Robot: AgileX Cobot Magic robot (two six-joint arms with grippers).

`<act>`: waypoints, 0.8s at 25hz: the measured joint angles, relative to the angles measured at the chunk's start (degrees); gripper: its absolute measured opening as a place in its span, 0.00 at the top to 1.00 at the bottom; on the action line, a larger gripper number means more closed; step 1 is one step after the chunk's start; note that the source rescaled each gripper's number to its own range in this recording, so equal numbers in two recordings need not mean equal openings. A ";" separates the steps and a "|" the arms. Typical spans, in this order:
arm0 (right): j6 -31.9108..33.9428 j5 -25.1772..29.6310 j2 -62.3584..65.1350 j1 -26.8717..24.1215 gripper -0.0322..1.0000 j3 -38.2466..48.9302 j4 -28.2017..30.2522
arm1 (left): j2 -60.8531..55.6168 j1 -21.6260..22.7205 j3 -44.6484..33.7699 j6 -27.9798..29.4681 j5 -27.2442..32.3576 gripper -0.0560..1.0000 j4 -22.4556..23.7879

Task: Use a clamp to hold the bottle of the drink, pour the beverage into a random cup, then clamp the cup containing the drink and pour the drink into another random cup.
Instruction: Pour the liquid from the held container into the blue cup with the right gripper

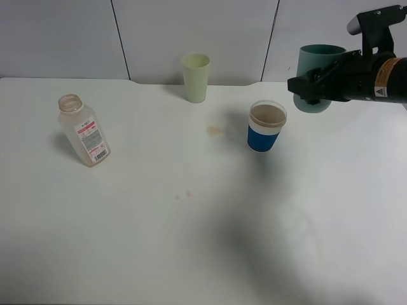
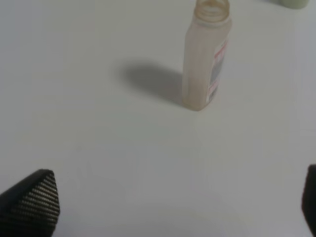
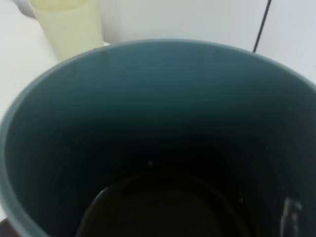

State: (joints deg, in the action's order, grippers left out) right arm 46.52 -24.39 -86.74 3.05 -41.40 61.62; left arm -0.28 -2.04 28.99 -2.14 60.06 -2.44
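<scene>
Aloft, right clamp [image 1: 309, 89] gripped teal tumbler [image 1: 318, 60] just beside blue-banded cup [image 1: 266, 130], rims apart. Left clamp [image 2: 173, 203] jaws stood wide; bottle [image 1: 83, 130] upright, bare table [image 1: 191, 241] all round.

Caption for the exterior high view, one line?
Right gripper holds the teal-green tumbler aloft beside the blue-banded cup of brown beverage; uncapped bottle and pale yellow-green cup stand apart.

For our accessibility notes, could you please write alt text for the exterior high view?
The right tool grips a teal-green tumbler just right of a clear blue-banded cup holding brown drink on a white table. An uncapped clear bottle stands far left, and a pale yellow-green cup stands at the back.
</scene>
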 joint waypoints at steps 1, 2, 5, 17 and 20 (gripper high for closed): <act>2.46 1.53 0.00 0.00 0.95 -1.20 3.81 | 0.00 0.00 0.00 0.00 0.00 0.00 0.00; 5.92 3.18 0.00 0.00 0.95 -2.36 6.34 | 0.00 0.00 0.00 0.00 0.00 0.00 0.00; 12.04 7.10 0.05 0.00 0.95 -4.90 13.26 | 0.00 0.00 0.00 0.00 0.00 0.00 0.00; 12.47 14.25 0.06 2.51 0.95 -6.53 25.57 | 0.00 0.00 0.00 0.00 0.00 0.00 0.00; 16.71 16.37 0.06 4.13 0.95 -6.53 32.94 | 0.00 0.00 0.00 0.00 0.00 0.00 0.00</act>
State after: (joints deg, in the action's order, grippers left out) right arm 63.24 -8.02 -86.68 7.19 -47.93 94.57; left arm -0.28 -2.04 28.99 -2.14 60.06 -2.44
